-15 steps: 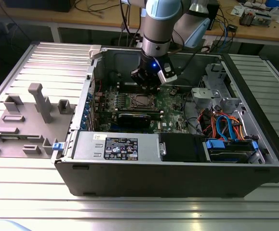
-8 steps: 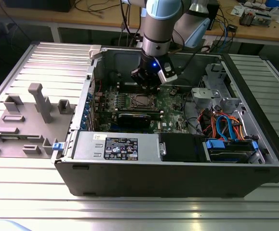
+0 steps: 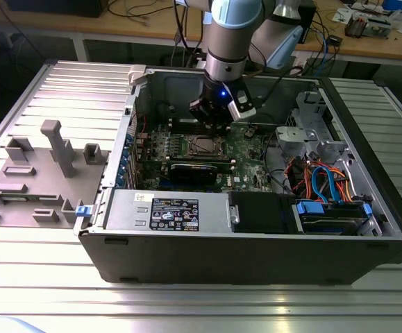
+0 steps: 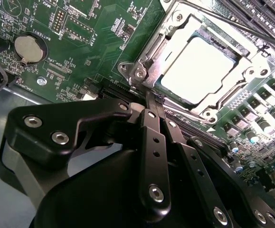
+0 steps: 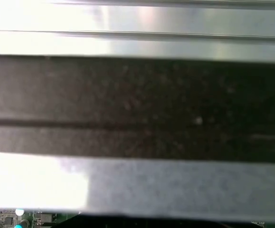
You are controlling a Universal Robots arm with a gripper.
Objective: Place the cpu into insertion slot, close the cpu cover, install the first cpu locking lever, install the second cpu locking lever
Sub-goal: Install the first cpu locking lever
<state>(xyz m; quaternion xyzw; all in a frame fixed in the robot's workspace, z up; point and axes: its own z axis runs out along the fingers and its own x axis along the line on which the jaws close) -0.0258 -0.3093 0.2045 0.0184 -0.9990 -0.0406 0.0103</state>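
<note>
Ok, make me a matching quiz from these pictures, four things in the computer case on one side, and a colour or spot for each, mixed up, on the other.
Things:
1. cpu
2. cpu cover
3. coin cell battery
4. gripper

Descriptions:
A. round silver disc on the green motherboard, away from the socket
B. black, fingertips together at the corner of the socket
C. bright silver square lying in the socket, seen through the window
D. metal frame lying flat around the chip

Pairs: 1-C, 2-D, 3-A, 4-B
</note>
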